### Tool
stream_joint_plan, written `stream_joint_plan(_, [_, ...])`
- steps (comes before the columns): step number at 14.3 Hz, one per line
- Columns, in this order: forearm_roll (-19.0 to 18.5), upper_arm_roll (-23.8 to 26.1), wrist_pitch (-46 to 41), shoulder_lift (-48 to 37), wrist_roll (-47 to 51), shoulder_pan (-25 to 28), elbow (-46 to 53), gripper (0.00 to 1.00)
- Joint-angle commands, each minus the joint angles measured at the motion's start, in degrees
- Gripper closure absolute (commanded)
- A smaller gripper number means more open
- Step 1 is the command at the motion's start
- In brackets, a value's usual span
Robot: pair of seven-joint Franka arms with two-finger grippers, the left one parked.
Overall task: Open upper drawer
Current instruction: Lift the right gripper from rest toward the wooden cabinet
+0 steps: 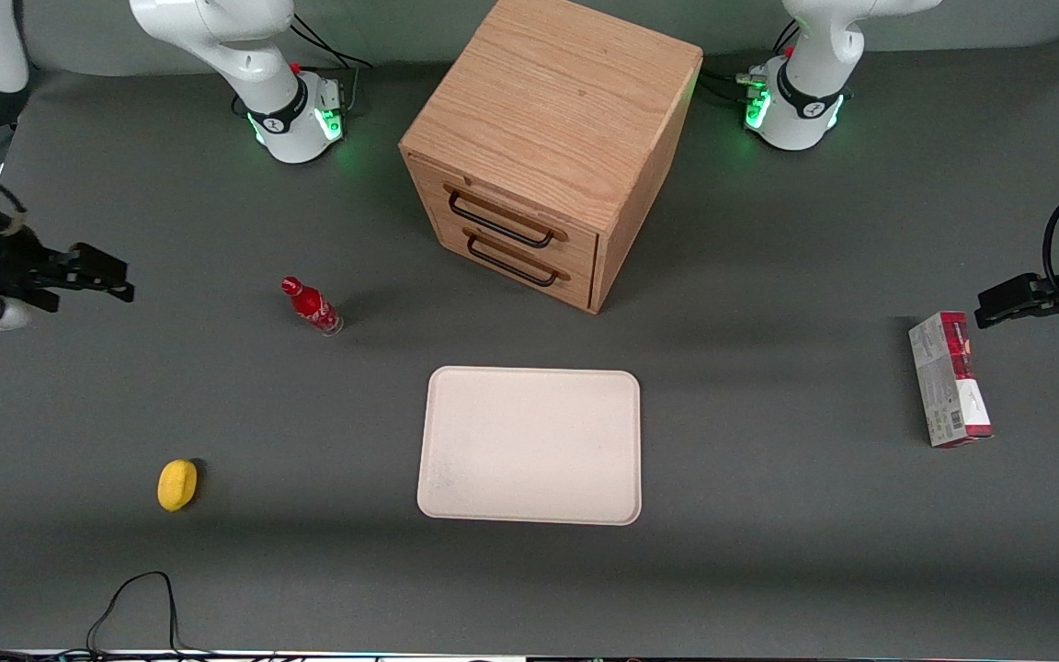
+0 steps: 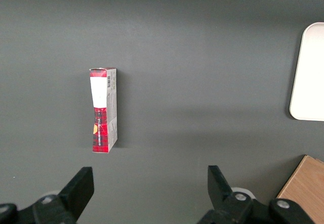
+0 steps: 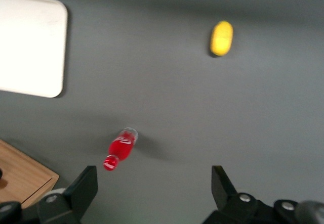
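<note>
Above bare table, end effector (image 1: 116, 280) open

The dark grey worktop (image 1: 768, 552) carried a wooden cabinet (image 1: 548, 101), a white tray (image 1: 529, 446) nearer the camera, a red bottle (image 1: 312, 306), a yellow lemon (image 1: 176, 485), and a carton (image 1: 949, 379) toward the parked arm's end. The gripper (image 1: 116, 280) hovered with jaws apart at the working arm's end.

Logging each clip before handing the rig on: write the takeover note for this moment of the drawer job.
Gripper: open, empty, hanging above the bare table toward the working arm's end, well clear of the cabinet.
Upper drawer of the small light oak cabinet: shut flush, its thin dark bar handle untouched; the lower drawer is shut too.
Done: nothing yet.
Left: reach the upper handle, grip it, pull the drawer out toward the white tray.
</note>
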Motion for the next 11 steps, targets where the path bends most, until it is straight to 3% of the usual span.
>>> stream_joint_plan(1, [0.06, -0.16, -0.90, 0.51, -0.78, 6.85, 1.34, 0.00])
stream_joint_plan(11, [0.41, -0.07, -0.82, 5.34, -0.87, 30.24, 4.32, 0.00])
